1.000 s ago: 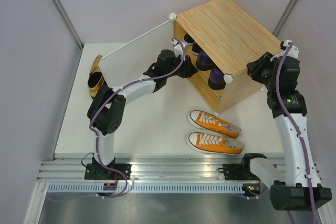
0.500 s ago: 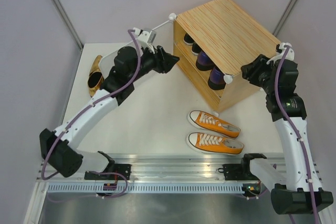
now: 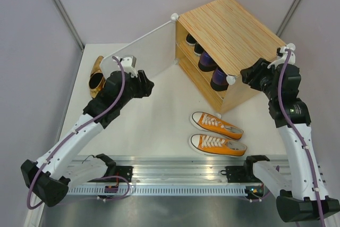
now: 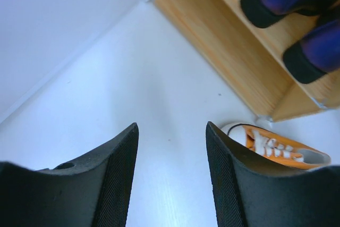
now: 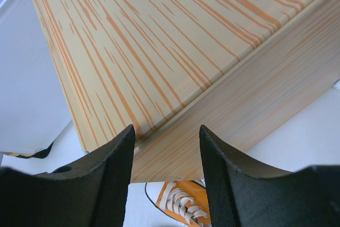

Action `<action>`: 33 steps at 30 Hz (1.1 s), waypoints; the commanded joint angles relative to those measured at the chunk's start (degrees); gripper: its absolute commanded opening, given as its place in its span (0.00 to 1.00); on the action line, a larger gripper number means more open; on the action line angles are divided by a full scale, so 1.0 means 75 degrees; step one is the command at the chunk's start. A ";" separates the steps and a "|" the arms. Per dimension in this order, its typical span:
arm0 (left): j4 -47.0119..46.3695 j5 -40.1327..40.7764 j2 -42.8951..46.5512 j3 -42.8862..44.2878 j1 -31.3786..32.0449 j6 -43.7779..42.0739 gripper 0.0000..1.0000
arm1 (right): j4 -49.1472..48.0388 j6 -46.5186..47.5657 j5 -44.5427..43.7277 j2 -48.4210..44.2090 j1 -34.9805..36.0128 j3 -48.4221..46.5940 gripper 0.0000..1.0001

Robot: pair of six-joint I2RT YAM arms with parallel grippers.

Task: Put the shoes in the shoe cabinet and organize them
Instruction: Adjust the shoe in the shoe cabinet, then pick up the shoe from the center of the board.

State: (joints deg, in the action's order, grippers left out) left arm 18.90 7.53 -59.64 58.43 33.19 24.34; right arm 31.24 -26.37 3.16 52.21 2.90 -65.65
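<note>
Roughly halfway, judging from the layout. Stowed already in the shoe cabinet, upper right of centre in the overhead view, door swung wide toward the left: the purple loafers and, deeper in, the black sneakers, side by side on the inner shelf. From the left wrist, no shoe in the visible part of the lower compartment. Left to put away: the orange sneakers, lying parallel on the white table just below the cabinet's near corner, lower centre of the overhead view, and the gold pumps at the table's left edge, beyond the open door and well apart from the cabinet. Left gripper left of centre, above bare table between pumps and cabinet, jaws parted with nothing between them. Right gripper at the cabinet's right-hand corner, over its top edge, jaws likewise apart and gripping nothing. Likely remaining: both loose pairs carried into the free lower compartment, lined up neatly, then perhaps the door closed.
</note>
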 commanded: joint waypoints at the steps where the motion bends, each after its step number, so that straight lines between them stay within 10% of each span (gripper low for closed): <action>1: 0.1112 0.1419 0.0462 -0.0009 -0.0206 0.0738 0.58 | 0.0041 -0.0093 -0.0023 -0.0047 0.0036 0.0128 0.57; 9: 0.2308 0.2477 0.1870 -0.0514 -0.1482 0.1794 0.57 | -0.0088 -0.0152 -0.0058 -0.0093 0.0176 0.0292 0.57; 25: 0.1548 -0.0323 -0.0367 -0.0761 -0.6390 0.1946 0.55 | -0.0193 -0.0175 -0.0233 -0.0245 0.0422 0.0421 0.57; 33: 0.1289 -0.0419 -0.2172 0.0610 -0.6980 0.2379 0.56 | -0.0182 -0.0128 -0.0198 -0.0386 0.0481 0.0398 0.57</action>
State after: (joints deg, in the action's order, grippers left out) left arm 31.83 5.61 -73.14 58.24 -18.11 38.63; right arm 29.12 -28.05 2.13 50.24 6.28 -63.11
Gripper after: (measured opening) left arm 0.555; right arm 0.572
